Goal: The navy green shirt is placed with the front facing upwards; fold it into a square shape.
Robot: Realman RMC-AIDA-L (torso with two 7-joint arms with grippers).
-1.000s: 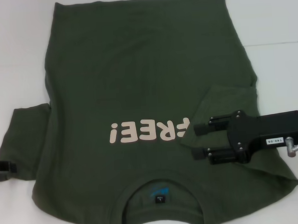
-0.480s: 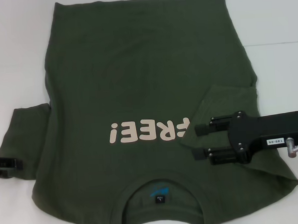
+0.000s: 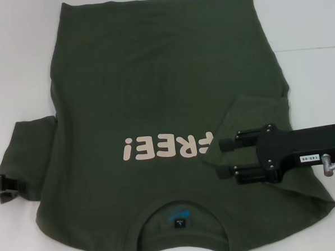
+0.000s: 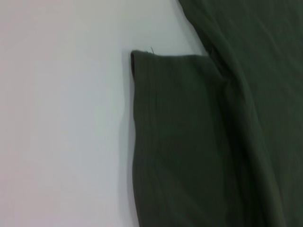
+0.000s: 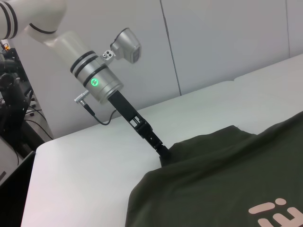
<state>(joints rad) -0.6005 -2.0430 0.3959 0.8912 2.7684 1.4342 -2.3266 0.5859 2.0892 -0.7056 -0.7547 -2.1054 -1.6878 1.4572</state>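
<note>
Lying face-up on the white worktop (image 3: 18,66), navy green shirt (image 3: 154,92) with one sleeve folded inward beneath spread right hand (image 3: 221,158); left hand (image 3: 3,187) touching the unfolded sleeve's edge, grip unclear; body folds remaining.

white table (image 3: 18,66), pale panelled wall (image 5: 213,42)

Navy green shirt (image 3: 155,98) lies flat on white surface, front up, pale pink "FREE!" print (image 3: 167,147) across chest. Ribbed crew neck (image 3: 180,206) at near edge, small dark label inside; hem at far edge. Left sleeve (image 3: 29,161) spread flat outward. Right sleeve (image 3: 254,112) folded inward over the body.
</note>
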